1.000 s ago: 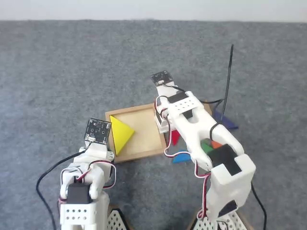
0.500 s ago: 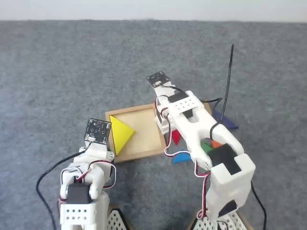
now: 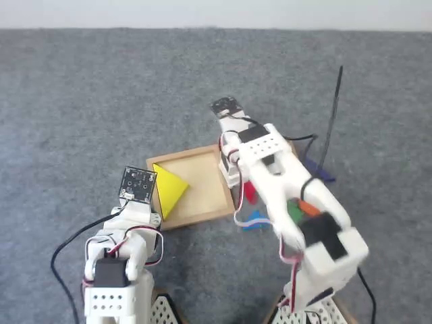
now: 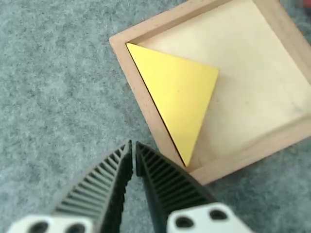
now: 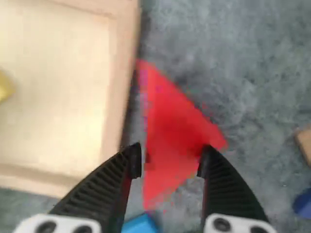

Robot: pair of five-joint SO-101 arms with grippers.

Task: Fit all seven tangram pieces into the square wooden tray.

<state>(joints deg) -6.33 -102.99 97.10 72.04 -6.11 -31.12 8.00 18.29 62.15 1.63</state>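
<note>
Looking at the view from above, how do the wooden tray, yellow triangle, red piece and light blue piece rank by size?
1. wooden tray
2. yellow triangle
3. red piece and light blue piece: both small and partly hidden by the right arm, so I won't rank them.

The tray (image 3: 202, 181) lies in the middle of the counter (image 3: 101, 88), with one triangle (image 3: 169, 190) in it against its left wall. A second triangle (image 5: 170, 131) lies on the counter just beside the tray's right wall, under the right tool (image 5: 167, 158), with a smaller piece (image 3: 255, 220) just before it.
</note>
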